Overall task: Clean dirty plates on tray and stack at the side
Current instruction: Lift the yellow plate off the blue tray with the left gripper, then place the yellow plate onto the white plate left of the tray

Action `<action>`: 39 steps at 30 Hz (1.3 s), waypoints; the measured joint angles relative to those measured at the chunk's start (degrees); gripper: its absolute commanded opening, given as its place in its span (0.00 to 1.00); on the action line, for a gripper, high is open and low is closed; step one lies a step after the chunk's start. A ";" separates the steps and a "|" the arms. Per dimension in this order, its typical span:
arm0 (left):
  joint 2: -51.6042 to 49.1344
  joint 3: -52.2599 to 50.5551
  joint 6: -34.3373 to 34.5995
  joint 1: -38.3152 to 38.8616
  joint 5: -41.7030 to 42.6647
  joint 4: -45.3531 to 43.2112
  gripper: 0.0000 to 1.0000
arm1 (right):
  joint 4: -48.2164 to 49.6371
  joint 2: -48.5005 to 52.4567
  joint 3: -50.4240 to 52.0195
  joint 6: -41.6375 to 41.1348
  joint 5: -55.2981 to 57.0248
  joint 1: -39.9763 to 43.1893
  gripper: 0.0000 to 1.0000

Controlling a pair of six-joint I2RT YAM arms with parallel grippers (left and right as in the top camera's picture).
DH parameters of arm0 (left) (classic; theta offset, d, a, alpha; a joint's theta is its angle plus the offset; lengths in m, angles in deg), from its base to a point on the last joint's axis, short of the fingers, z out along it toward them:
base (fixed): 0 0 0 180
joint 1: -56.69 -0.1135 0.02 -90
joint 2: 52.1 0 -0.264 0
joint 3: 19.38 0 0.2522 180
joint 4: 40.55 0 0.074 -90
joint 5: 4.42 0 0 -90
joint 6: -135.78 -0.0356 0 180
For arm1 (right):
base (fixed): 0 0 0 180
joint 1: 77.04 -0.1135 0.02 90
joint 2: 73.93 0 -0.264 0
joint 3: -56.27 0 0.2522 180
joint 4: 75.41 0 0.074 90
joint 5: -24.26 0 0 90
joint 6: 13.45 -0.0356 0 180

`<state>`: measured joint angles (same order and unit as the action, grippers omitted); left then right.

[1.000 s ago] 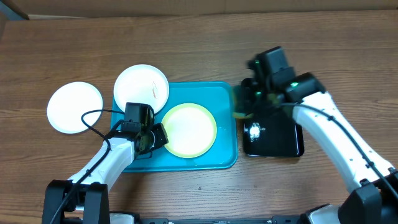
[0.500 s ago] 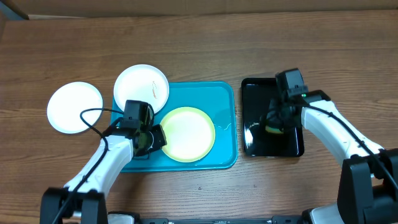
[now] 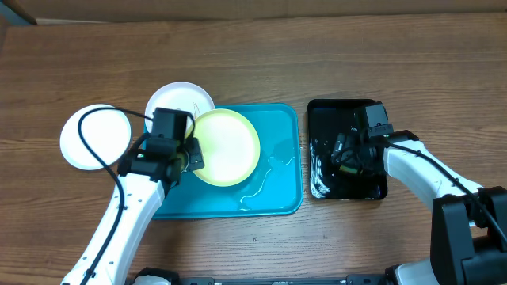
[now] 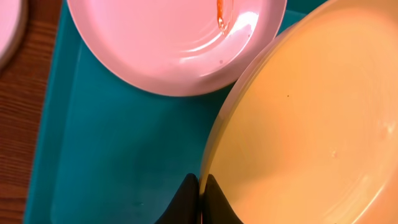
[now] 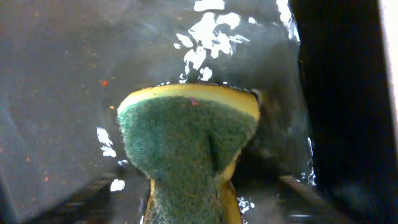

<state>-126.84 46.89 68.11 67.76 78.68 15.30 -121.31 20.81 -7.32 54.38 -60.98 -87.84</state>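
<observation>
"So, what is shifting across this last second?"

"The left gripper (image 3: 192, 158) is pinching the rim of the yellow-green plate (image 3: 228, 142), its fingers (image 4: 186, 202) closed narrow on the edge. It is carrying that plate up and to the left, away from the middle of the cyan tray (image 3: 281, 127). The plate's rim is now overlapping the smeared white plate (image 3: 178, 103), which is sitting at the tray's far left corner."

"And the other arm?"

"The right gripper (image 3: 346, 157) is letting go of the sponge (image 5: 186, 143). It is leaving the cyan tray's edge and hovering low over the black tray (image 3: 372, 186), which is looking wet."

"Meaning what for the job?"

"Probably the scrubbing of this plate is ending, and the left arm is lifting it clear of the tray. The other white plate (image 3: 95, 136) is lying there alone on the table (image 3: 317, 47), apart from the tray. The smeared one is likely waiting its turn."

"And counting everything?"

"Three plates: two white, one yellow-green. Two trays: one cyan, one black. One sponge. Two grippers, only the left one gripping something. No plate is resting fully on another yet. The yellow-green plate is lifting clear, not only sliding."
</observation>
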 measured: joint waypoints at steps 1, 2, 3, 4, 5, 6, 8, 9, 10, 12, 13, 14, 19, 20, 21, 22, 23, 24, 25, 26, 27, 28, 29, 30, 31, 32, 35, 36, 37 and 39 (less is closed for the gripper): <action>0.00 0.37 -0.13 1.27 -1.11 0.22 0.04 | -0.50 0.00 0.02 0.07 -0.11 0.00 1.00; 0.00 0.87 -0.28 2.73 -3.02 0.28 0.04 | -1.03 0.00 0.02 -0.07 -0.17 0.00 1.00; 0.00 1.31 -0.31 3.93 -4.52 0.28 0.04 | -1.66 0.00 0.02 -0.09 -0.44 0.00 1.00; 0.00 1.73 -0.44 5.49 -6.40 0.15 0.04 | -2.23 -0.02 0.02 -0.11 -0.87 0.00 1.00; 0.00 2.14 -0.48 7.13 -8.59 0.07 0.04 | -2.51 0.00 0.02 -0.11 -1.31 0.00 1.00; 0.00 2.49 -0.48 8.79 -10.69 -0.09 0.04 | -2.56 0.00 0.02 -0.09 -1.73 0.00 1.00; 0.00 3.06 -0.52 12.31 -15.21 -0.17 0.04 | -2.56 0.00 0.02 -0.11 -2.23 0.02 1.00; 0.00 3.21 -0.61 14.03 -17.38 -0.48 0.04 | -2.58 0.00 0.02 -0.09 -2.45 0.00 1.00; 0.00 3.34 -0.90 15.89 -19.78 -0.76 0.04 | -2.58 0.00 0.02 -0.09 -2.62 0.00 1.00; 0.00 3.37 -1.81 20.24 -25.16 -1.88 0.04 | -2.56 0.00 0.02 -0.09 -2.84 0.00 1.00; 0.00 3.39 -2.23 22.12 -27.43 -2.56 0.04 | -2.56 0.00 0.02 -0.11 -2.91 0.00 1.00; 0.00 3.39 -2.95 24.41 -30.12 -3.26 0.04 | -2.58 0.00 0.02 -0.09 -2.93 0.00 1.00; 0.00 3.52 -7.61 37.20 -44.70 -7.15 0.04 | -2.58 0.00 0.02 -0.09 -3.06 0.00 1.00; 0.00 3.52 -8.59 39.60 -47.63 -7.50 0.04 | -2.54 0.00 0.02 -0.09 -3.04 0.00 1.00; 0.00 3.54 -9.35 41.35 -49.99 -7.74 0.04 | -2.56 0.00 0.02 -0.07 -3.04 0.00 1.00; 0.00 3.54 -10.36 43.34 -52.74 -7.78 0.04 | -2.54 0.00 0.02 -0.11 -3.04 0.00 1.00; 0.00 3.54 -11.17 45.09 -55.28 -7.76 0.04 | -2.56 0.00 0.02 -0.09 -3.04 0.00 1.00; -0.02 3.54 -12.09 46.38 -57.51 -7.74 0.04 | -2.54 0.00 0.02 -0.11 -3.06 0.00 1.00; -0.04 3.54 -12.85 47.25 -59.58 -7.76 0.04 | -2.54 0.00 0.02 -0.09 -3.04 0.00 1.00; -0.11 3.54 -13.57 47.71 -61.16 -7.74 0.04 | -2.54 0.00 0.02 -0.07 -3.06 0.00 1.00; -0.24 3.54 -14.14 47.87 -62.53 -7.74 0.04 | -2.54 0.00 0.02 -0.11 -3.04 0.00 1.00; -0.48 3.54 -14.97 47.95 -64.06 -7.67 0.04 | -2.58 0.00 0.02 -0.11 -3.04 0.00 1.00; -0.74 3.54 -15.56 47.95 -65.33 -7.63 0.04 | -2.54 0.00 0.02 -0.09 -3.06 0.00 1.00; -1.01 3.54 -16.13 47.93 -66.34 -7.61 0.04 | -2.56 -0.02 0.02 -0.09 -3.06 0.00 1.00; -1.25 3.54 -16.55 47.95 -67.06 -7.61 0.04 | -2.58 0.00 0.02 -0.11 -3.02 0.00 1.00; -1.44 3.54 -16.81 47.95 -67.60 -7.61 0.04 | -2.54 0.00 0.02 -0.09 -3.06 0.00 1.00; -1.62 3.54 -16.74 47.95 -68.26 -7.63 0.04 | -2.54 0.00 0.02 -0.11 -3.04 0.00 1.00; -1.62 3.54 -16.55 47.95 -68.19 -7.61 0.04 | -2.56 0.00 0.02 -0.09 -3.04 0.00 1.00; -1.62 3.54 -16.33 47.95 -68.11 -7.61 0.04 | -2.56 0.00 0.02 -0.09 -3.06 0.00 1.00; -1.64 3.54 -15.43 47.95 -67.52 -7.61 0.04 | -2.56 0.00 0.02 -0.11 -3.06 0.00 1.00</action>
<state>-128.48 50.43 52.68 115.72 11.16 7.69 -123.87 20.81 -7.29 54.27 -64.04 -87.84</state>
